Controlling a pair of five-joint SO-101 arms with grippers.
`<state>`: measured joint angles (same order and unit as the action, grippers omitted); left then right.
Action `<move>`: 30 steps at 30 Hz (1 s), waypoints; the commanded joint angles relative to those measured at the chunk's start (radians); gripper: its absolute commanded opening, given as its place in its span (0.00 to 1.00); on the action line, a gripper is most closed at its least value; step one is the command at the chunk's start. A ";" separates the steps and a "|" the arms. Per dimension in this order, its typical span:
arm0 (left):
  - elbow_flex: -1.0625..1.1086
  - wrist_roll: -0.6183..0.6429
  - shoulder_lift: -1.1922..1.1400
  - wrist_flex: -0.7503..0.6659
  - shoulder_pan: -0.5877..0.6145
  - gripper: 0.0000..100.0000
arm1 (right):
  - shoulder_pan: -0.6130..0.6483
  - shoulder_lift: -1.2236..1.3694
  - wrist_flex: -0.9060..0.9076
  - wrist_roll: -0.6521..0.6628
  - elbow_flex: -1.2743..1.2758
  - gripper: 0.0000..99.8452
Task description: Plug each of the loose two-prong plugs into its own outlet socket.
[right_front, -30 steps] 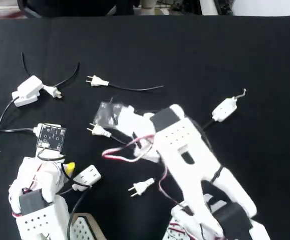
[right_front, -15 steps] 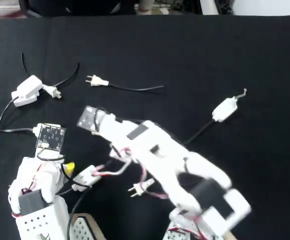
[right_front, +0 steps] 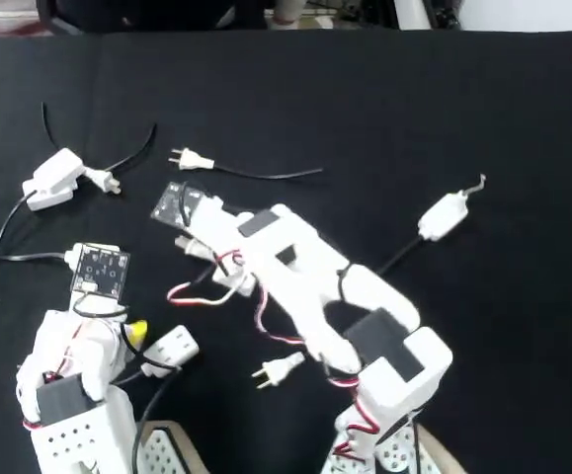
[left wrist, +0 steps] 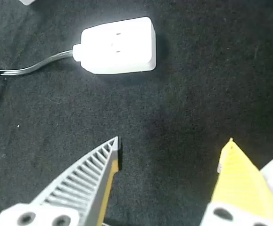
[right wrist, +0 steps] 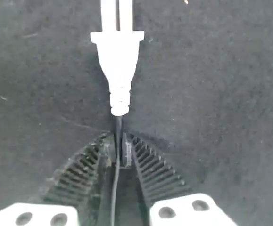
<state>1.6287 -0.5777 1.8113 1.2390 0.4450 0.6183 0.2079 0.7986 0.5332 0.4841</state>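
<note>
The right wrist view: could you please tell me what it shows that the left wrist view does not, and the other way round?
Right wrist view: a white two-prong plug, with its cord pinched between the shut fingers of the right gripper.
Left wrist view: a white socket on a black lead, lying ahead of the left gripper, which is open with nothing between its fingers.
Shared: the black table under everything.

Bare cloth (left wrist: 188, 84) lies between the left gripper (left wrist: 173, 141) and the outlet socket (left wrist: 117, 45); the right arm (right_front: 305, 272), pinching a cord (right wrist: 119, 123), bars mid-table.
</note>
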 commanded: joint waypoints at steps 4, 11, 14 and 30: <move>-0.007 -0.005 0.008 -0.014 0.012 0.33 | -0.005 -0.099 0.011 0.009 -0.036 0.01; -0.007 -0.005 0.008 -0.014 0.012 0.33 | -0.009 -0.168 0.002 0.147 -0.143 0.01; -0.007 -0.005 0.008 -0.014 0.012 0.33 | -0.009 -0.110 -0.025 0.176 -0.252 0.01; -0.007 -0.006 0.008 -0.014 0.007 0.33 | -0.017 0.076 0.023 0.201 -0.489 0.22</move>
<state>1.6287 -0.5777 1.8113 1.2390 0.4450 0.6137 0.3997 0.7403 0.7465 0.0545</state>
